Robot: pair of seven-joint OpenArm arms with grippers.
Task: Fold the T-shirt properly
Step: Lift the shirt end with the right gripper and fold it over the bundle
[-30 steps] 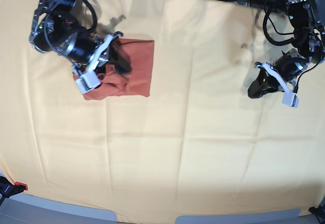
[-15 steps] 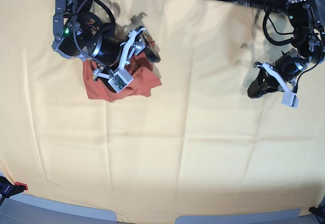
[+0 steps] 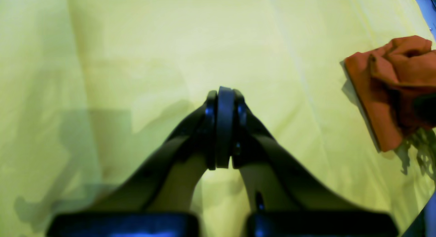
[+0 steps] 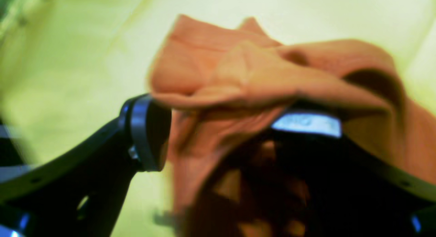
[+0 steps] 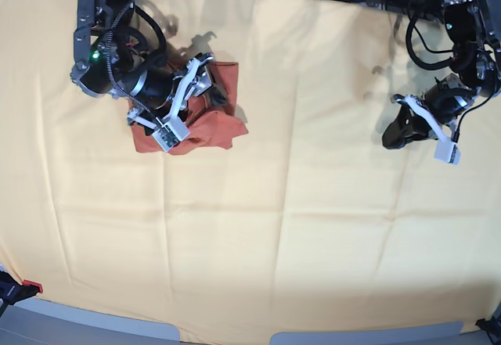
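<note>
The right claw [image 5: 205,95] stands wide open over the bunched rust-orange fabric T-shirt [image 5: 211,126], which lies under its 2 jaws. Better to lift clear, then smooth that heap. The left claw [image 5: 393,138] is closed, empty, well apart.

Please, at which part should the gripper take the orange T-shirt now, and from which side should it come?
Probably the raised fold on top of the T-shirt, which lies bunched, not flat. That ridge stands up between the open fingers of the right gripper, so coming down from above looks easiest. The flat lower edge on the yellow cloth offers little to pinch.
</note>
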